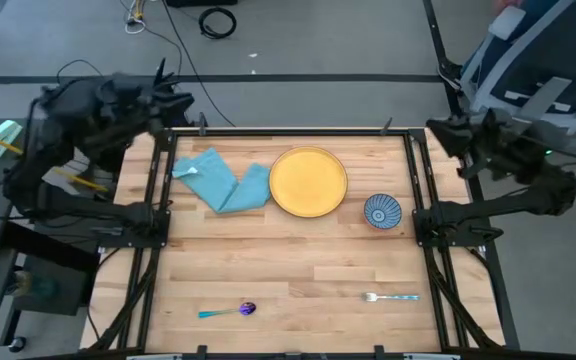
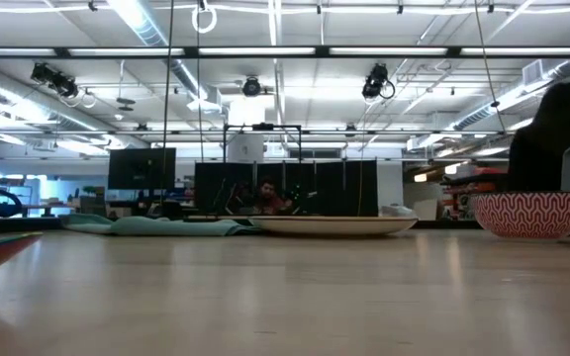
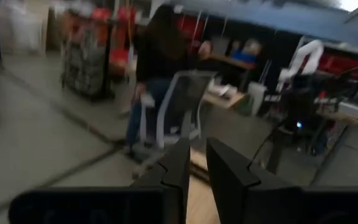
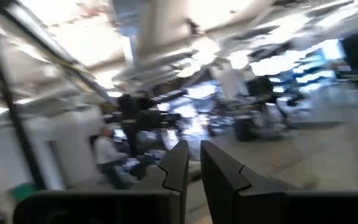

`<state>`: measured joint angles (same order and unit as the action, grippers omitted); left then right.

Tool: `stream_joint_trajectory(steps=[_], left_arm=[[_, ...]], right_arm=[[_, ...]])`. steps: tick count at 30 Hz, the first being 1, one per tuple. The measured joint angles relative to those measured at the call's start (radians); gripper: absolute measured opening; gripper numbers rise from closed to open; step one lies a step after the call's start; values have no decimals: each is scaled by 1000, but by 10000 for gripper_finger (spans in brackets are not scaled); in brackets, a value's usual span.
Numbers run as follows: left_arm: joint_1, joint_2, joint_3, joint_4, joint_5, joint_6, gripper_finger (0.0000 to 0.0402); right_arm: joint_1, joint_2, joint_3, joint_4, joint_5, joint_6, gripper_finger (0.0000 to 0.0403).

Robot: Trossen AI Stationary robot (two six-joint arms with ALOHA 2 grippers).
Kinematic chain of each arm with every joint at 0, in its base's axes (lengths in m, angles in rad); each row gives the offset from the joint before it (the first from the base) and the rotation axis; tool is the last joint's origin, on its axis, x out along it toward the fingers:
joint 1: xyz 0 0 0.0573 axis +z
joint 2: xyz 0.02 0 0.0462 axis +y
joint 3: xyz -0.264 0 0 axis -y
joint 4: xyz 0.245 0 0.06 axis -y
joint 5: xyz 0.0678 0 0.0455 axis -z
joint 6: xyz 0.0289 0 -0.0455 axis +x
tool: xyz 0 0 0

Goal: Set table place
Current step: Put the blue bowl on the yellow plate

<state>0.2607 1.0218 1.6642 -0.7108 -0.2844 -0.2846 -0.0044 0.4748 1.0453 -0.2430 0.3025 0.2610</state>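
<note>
On the light wood table (image 1: 298,260) a light blue napkin (image 1: 223,180) lies crumpled at the far left. Beside it are a round yellow plate (image 1: 308,182) and a small blue patterned bowl (image 1: 382,211). A fork (image 1: 390,297) lies near the front right and a purple-headed spoon (image 1: 230,311) near the front left. The low view shows the napkin (image 2: 156,225), the plate (image 2: 334,224) and the bowl (image 2: 529,214). My left gripper (image 1: 173,92) is drawn back beyond the far left corner, shut and empty (image 3: 197,165). My right gripper (image 1: 446,128) is beyond the far right corner, shut and empty (image 4: 193,165).
Black rails (image 1: 158,215) edge the table on both sides. A person sits on a chair (image 3: 166,93) in the room beyond the table. Cables (image 1: 218,20) lie on the floor behind it. Bare wood (image 1: 298,260) shows in the table's middle and front.
</note>
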Motion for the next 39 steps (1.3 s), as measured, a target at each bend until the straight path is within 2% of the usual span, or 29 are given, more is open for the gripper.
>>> stream_joint_trajectory(steps=[3, 6, 12, 18, 24, 30, 33, 39], left_arm=[[62, 52, -14, -46, 83, -36, 53], [110, 98, -62, -72, 143, -64, 49], [184, 149, -192, -76, 152, -92, 51], [209, 157, -329, -73, 159, -137, 59], [207, 157, -435, -68, 243, -176, 62], [201, 157, -516, -63, 255, -170, 62], [201, 157, -549, -62, 254, -168, 66], [201, 157, -623, -48, 255, -176, 76]], right_arm=[[0, 8, 80, -167, 96, 16, 50], [0, 14, 142, -333, 140, 87, 50], [0, 18, 196, -588, 142, 266, 50], [0, 21, 197, -791, 137, 400, 50], [0, 33, 197, -993, 80, 648, 50], [0, 97, 196, -1240, -106, 821, 50], [0, 160, 185, -1341, -159, 840, 51], [0, 270, 77, -1329, -169, 738, 64]])
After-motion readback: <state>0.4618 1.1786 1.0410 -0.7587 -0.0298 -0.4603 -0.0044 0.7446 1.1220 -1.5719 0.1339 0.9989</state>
